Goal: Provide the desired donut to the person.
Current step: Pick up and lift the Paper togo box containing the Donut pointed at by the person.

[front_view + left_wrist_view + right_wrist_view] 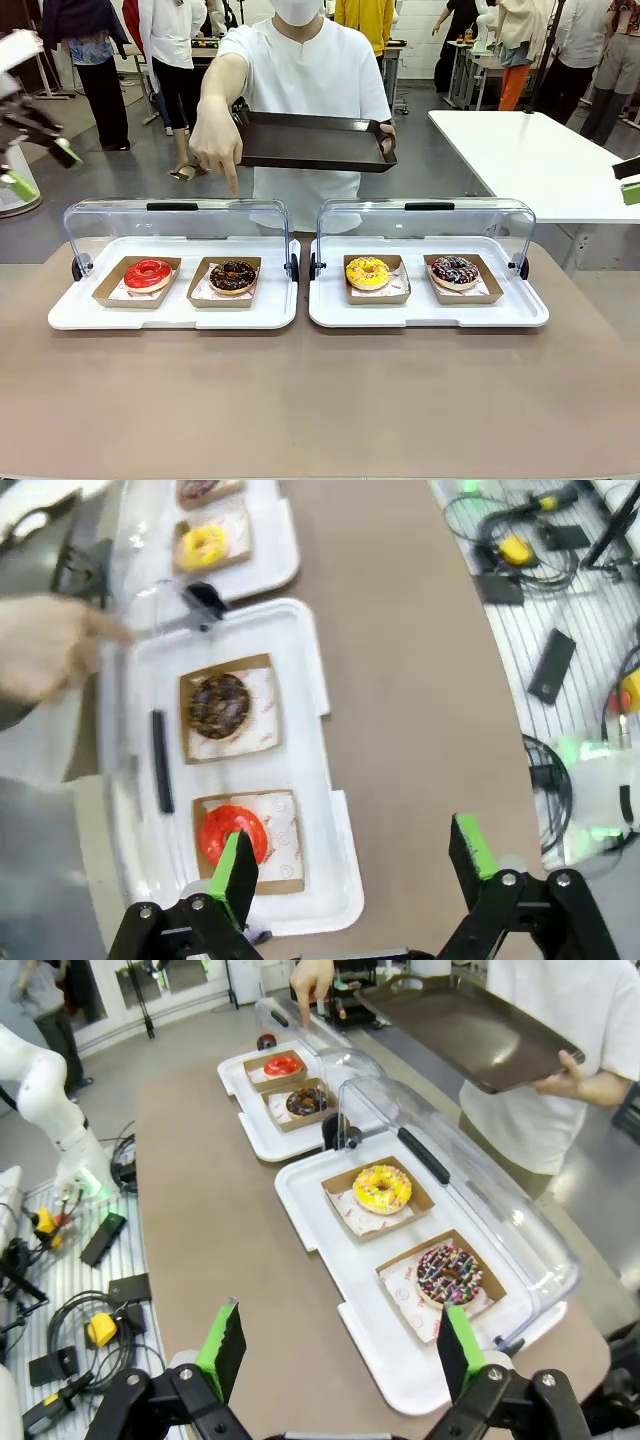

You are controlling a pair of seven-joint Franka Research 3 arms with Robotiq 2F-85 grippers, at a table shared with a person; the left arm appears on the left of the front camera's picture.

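Glossy round chocolate donut (234,276), clear domed lid (120,222)

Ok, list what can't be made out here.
Front view: right claw cut off by the right edge; left claw motion-blurred.
Left wrist view: person's hand blurred; sprinkled donut cut off by the top edge.
Right wrist view: red donut too small for topping detail.

I see a red-glazed donut (148,272), dark chocolate donut (233,275) with pale speckles, yellow donut (367,271) with white flecks, brown donut (454,269) under multicoloured sprinkles. Tan cardboard boxes (105,288), white trays (170,318), brown table (320,400). Person (310,70) in white shirt, white mask; held tray (310,140) dark brown. My right gripper (340,1345) black, pads (222,1338) green.
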